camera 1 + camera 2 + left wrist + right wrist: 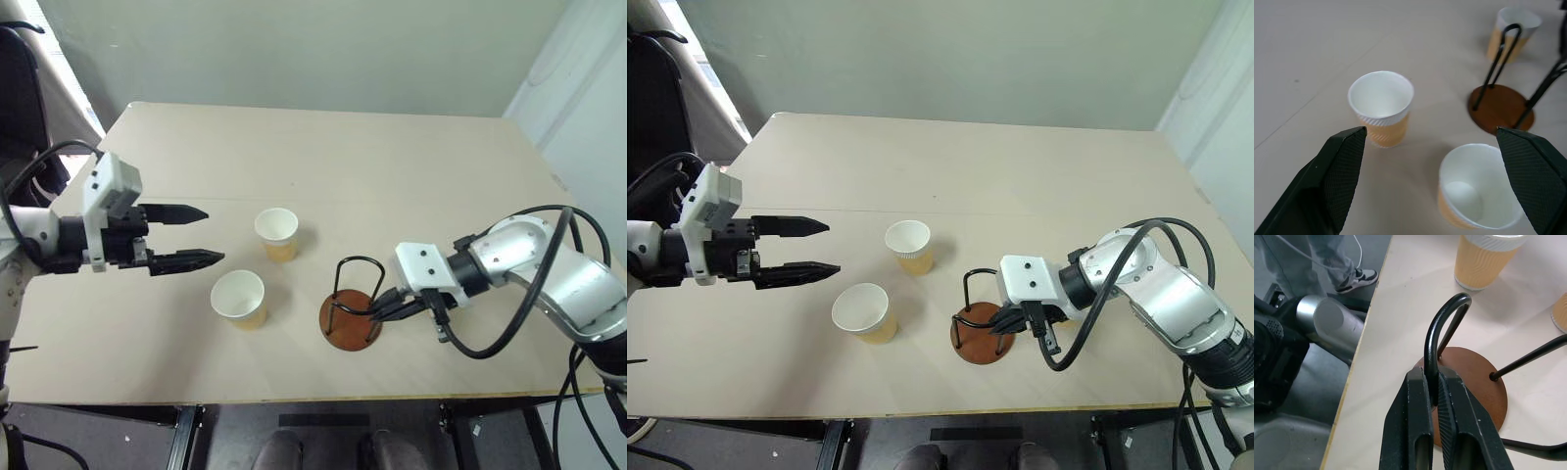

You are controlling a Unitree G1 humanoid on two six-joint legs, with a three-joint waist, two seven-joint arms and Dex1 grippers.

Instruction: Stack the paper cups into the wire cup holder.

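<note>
On counter (411, 166): two paper cups (277, 233) upright, wire cup holder (351, 315) beside them.
Left end effector (201, 236): spread, empty, near cups.
Right end effector (1432, 399): pinching a holder wire loop.

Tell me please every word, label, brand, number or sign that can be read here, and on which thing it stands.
None can be read.
Paper cups: plain ribbed sides, no print.
Wire cup holder: no label.
Left gripper and right gripper: no markings on their white housings.
Table: bare.
</note>
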